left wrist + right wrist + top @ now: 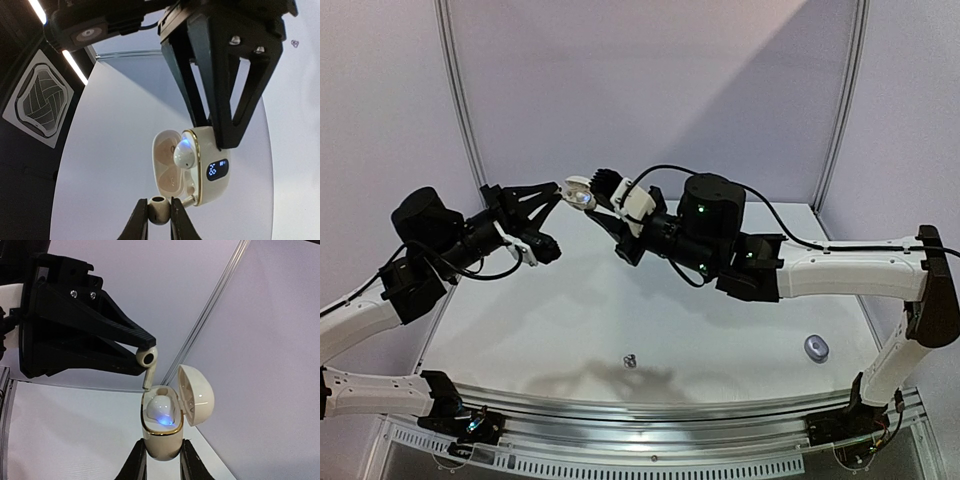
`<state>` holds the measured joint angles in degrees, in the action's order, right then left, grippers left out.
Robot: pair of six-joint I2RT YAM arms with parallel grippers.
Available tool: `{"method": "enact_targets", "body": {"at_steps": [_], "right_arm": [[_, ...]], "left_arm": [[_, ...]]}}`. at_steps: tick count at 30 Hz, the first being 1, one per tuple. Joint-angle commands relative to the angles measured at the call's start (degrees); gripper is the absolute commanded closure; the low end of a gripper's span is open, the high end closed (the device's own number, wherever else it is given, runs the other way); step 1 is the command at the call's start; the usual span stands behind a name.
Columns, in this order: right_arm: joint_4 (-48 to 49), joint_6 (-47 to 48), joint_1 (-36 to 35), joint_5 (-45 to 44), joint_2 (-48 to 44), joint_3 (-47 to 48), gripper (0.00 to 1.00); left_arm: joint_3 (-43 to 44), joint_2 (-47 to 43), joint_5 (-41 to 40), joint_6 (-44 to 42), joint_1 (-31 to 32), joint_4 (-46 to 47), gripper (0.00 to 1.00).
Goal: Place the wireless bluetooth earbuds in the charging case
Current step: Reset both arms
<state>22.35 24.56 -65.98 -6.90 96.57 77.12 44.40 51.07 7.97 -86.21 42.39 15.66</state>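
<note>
My right gripper (162,460) is shut on a white charging case (161,437) with a gold rim, held in the air with its lid (197,392) open. One glossy white earbud (161,410) sits in the case, lit blue. My left gripper (159,212) is shut on the head of a second white earbud (159,209). Its stem tip (146,385) touches the case's rim at the empty socket. In the top view both grippers meet above the far table, the left (563,190) and the right (598,203) either side of the case (580,192).
A small grey mark of joined rings is on the white table (520,330) near the front middle. A silvery-grey oval case (816,347) lies at the front right. Wall panels close the back and sides. A metal rail runs along the near edge.
</note>
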Motion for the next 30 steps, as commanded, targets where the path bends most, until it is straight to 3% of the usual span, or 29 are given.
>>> {"method": "enact_targets", "body": {"at_steps": [1, 7, 17, 30], "right_arm": [[0.98, 0.60, -0.73, 1.30, -1.58, 0.28, 1.00], [-0.30, 0.72, -0.91, 0.84, -1.19, 1.11, 1.00], [-1.22, 1.96, -0.91, 1.36, -0.87, 2.23, 1.00], [-1.78, 2.98, -1.43, 1.45, -1.04, 2.51, 1.00]], "left_arm": [[0.13, 0.37, 1.61, -2.05, 1.03, 2.21, 1.00], [-0.80, 0.33, 0.91, -4.62, 1.19, 5.58, 1.00], [2.21, 0.97, 0.03, -3.30, 1.20, -2.17, 1.00], [3.24, 1.72, -1.12, -6.53, 1.29, -5.23, 1.00]]}}
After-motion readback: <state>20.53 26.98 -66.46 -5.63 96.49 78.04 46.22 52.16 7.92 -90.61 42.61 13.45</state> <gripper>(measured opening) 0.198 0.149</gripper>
